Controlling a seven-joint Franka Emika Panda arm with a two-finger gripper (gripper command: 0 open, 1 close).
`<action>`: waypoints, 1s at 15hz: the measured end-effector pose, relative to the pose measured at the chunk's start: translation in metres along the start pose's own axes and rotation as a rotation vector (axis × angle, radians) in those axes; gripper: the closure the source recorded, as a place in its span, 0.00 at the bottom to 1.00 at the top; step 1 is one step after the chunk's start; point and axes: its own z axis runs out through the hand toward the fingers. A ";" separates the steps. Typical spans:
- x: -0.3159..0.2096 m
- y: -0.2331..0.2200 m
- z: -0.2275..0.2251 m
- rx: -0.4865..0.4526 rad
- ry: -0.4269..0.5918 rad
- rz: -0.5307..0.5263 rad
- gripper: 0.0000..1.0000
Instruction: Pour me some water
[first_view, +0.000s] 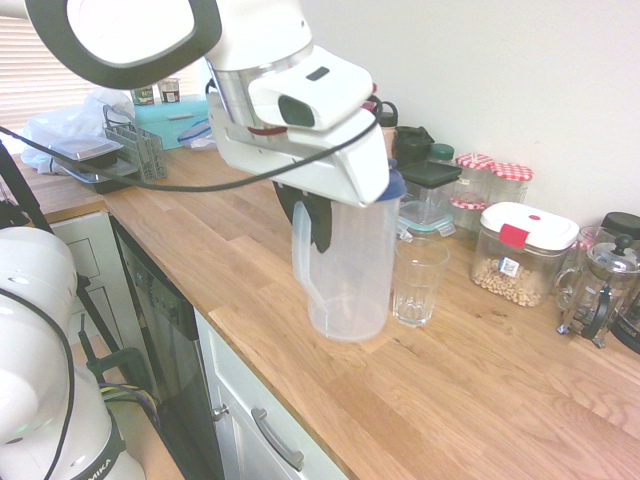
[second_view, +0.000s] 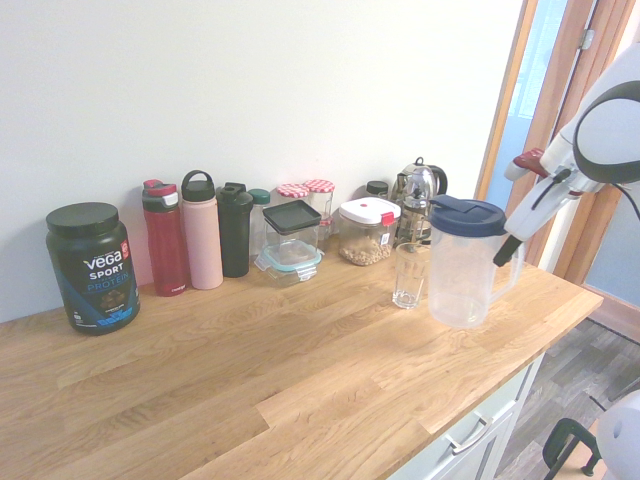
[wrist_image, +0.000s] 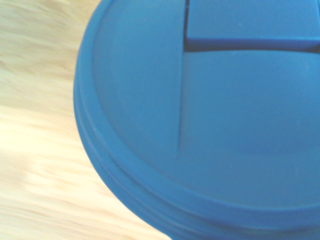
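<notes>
The wooden counter (first_view: 450, 400) is kept bare around the gripper, so room for a pour is left there. Held in the gripper (second_view: 508, 250) by its handle is the clear plastic jug (first_view: 345, 265), upright with its blue lid (second_view: 467, 214) on; its handle (first_view: 303, 250) is turned toward the arm, which is judged to be the side meant for grasping. Just beyond the jug, on the side away from the gripper's approach, the empty drinking glass (first_view: 418, 280) is set close beside it but apart, presumably as the vessel to be filled. The fingers are closed on the jug's handle, which is gripped between them.

In the first exterior view the gripper is largely masked by the arm's own white housing, and the dark fingers are seen only against the jug's handle side. The second exterior view is needed to show the fingers closed on the handle. Only the wrist view gives the lid from above, with its flap and seam filling the picture. Whether water is in the jug cannot be told.
</notes>
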 end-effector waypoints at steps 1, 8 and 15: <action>-0.008 -0.023 0.002 0.007 -0.003 -0.008 1.00; -0.075 -0.160 0.038 0.050 0.029 -0.004 1.00; -0.115 -0.262 0.067 0.120 -0.020 -0.152 1.00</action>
